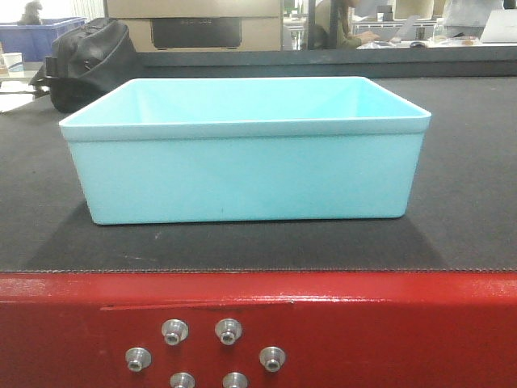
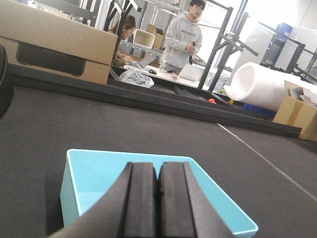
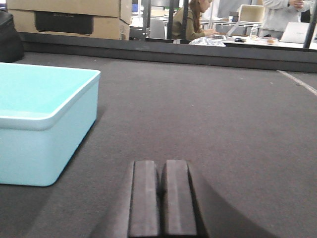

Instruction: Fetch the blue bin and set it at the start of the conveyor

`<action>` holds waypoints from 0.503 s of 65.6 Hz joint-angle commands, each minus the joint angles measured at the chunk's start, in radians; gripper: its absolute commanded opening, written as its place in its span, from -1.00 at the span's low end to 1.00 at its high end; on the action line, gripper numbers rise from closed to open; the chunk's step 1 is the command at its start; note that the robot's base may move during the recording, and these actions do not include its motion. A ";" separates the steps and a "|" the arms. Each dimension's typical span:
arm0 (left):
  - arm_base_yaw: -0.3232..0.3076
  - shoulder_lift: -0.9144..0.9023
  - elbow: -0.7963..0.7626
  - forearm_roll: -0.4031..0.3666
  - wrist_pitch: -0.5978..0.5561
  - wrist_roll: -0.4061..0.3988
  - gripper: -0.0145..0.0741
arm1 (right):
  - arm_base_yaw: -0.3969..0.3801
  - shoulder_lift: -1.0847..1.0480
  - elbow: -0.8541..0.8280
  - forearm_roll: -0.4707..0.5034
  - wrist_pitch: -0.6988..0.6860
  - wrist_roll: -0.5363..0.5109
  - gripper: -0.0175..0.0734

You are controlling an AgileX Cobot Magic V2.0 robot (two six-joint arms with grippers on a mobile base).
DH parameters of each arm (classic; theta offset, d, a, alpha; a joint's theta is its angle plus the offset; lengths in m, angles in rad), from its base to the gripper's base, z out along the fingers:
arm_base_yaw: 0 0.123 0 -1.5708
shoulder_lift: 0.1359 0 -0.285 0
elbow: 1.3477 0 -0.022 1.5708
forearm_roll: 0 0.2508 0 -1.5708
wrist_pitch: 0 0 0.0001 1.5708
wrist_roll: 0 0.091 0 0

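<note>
The blue bin (image 1: pixel 242 166), a pale cyan tub, stands upright and empty on the dark grey belt of the conveyor start (image 1: pixel 468 218), just behind its red frame (image 1: pixel 363 323). In the left wrist view my left gripper (image 2: pixel 158 171) is shut with nothing between its pads, hovering over the bin (image 2: pixel 84 178). My right gripper (image 3: pixel 162 168) is shut too and holds nothing, above bare belt (image 3: pixel 208 109) to the right of the bin (image 3: pixel 44 119). Neither gripper shows in the front view.
A black bag (image 1: pixel 89 61) lies on the belt behind the bin's left corner. A cardboard box (image 1: pixel 194 24) stands beyond the belt's far rail. People work at desks (image 2: pixel 181 39) in the background. A white line (image 2: pixel 267 161) crosses the belt at right.
</note>
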 commanded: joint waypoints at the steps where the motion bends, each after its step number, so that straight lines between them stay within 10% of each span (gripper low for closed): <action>1: -0.004 -0.006 -0.001 -0.002 -0.020 0.002 -0.92 | -0.026 -0.008 0.000 0.003 -0.032 -0.009 -0.98; 33: -0.004 -0.006 -0.001 -0.002 -0.020 0.002 -0.92 | -0.031 -0.008 0.000 0.003 -0.032 -0.009 -0.98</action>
